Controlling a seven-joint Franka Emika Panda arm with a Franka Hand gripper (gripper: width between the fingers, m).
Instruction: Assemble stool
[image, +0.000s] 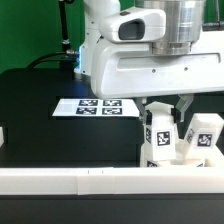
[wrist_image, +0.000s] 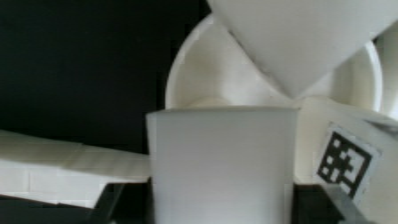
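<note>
The pincer (image: 166, 108) hangs low over the desk (image: 40, 110); it grips a tagged leg. That leg (image: 159, 140) stands directly beneath, another leg (image: 203, 137) just beside.

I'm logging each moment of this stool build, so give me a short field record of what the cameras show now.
arm: over the black table, toward the exterior view's right
gripper: lowered to the tagged white legs; closed on one of them
legs in exterior view: one under the gripper, one further right
seat: round white disc, seen behind a leg in the wrist view
marker board: flat on the table
white bar: along the table's near edge
</note>
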